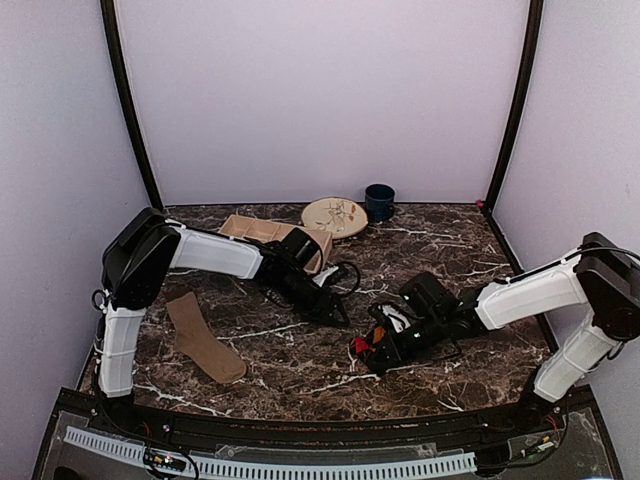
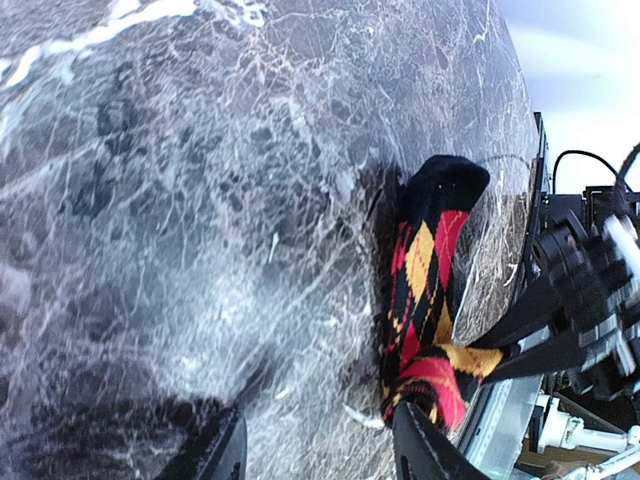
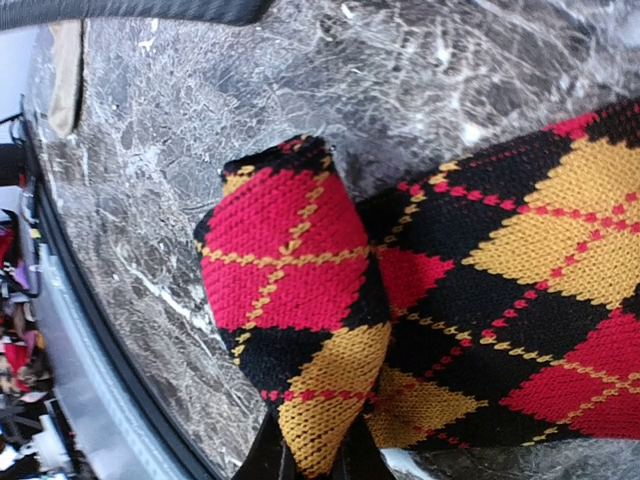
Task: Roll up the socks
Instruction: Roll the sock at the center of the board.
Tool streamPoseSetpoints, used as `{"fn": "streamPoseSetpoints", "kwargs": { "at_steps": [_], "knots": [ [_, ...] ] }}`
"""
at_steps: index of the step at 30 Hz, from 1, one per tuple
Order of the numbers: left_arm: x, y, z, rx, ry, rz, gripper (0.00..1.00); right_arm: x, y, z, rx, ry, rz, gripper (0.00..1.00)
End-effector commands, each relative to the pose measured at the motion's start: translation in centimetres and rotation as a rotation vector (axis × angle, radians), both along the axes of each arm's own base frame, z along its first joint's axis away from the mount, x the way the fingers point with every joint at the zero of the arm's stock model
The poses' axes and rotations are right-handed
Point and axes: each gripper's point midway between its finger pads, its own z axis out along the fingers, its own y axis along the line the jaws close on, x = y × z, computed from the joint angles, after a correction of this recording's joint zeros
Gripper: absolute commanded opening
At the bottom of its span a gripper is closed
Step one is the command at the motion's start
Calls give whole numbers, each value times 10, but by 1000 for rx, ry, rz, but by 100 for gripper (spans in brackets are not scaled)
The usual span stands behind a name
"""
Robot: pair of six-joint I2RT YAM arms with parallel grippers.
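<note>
An argyle sock (image 1: 372,340) in red, black and yellow lies on the marble table (image 1: 430,250) near the middle. My right gripper (image 1: 368,349) is shut on its end, which is folded back over the sock; the fold fills the right wrist view (image 3: 290,260). My left gripper (image 1: 338,315) is open just left of the sock, above the table; its dark fingers (image 2: 215,450) frame bare marble, with the sock (image 2: 428,290) beside the right finger. A tan sock (image 1: 203,338) lies flat at the left.
A tan tray (image 1: 262,232), a patterned plate (image 1: 335,216) and a dark blue cup (image 1: 379,202) stand at the back of the table. The table's front edge (image 1: 300,415) runs close below the sock.
</note>
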Motion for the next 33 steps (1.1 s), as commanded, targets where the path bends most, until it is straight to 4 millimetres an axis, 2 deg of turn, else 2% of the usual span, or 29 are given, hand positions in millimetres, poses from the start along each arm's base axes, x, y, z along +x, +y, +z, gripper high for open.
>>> {"fn": "streamPoseSetpoints", "kwargs": {
  "at_steps": [1, 8, 10, 18, 23, 33],
  "knots": [
    [-3, 18, -9, 48, -19, 19, 53, -8, -1, -1, 77, 110, -15, 5],
    [-16, 7, 5, -41, -62, -60, 53, -4, 1, 5, 171, 195, -30, 5],
    [-20, 2, 7, -65, -74, -84, 53, -6, 0, -1, 177, 240, -31, 5],
    [-33, -18, 26, -174, -110, -177, 54, -8, -2, -2, 219, 324, -30, 5],
    [-38, -24, 34, -205, -125, -207, 54, -5, -5, 0, 239, 343, -48, 5],
    [-44, -29, 35, -220, -133, -240, 54, -1, -7, 0, 243, 375, -62, 5]
  ]
}}
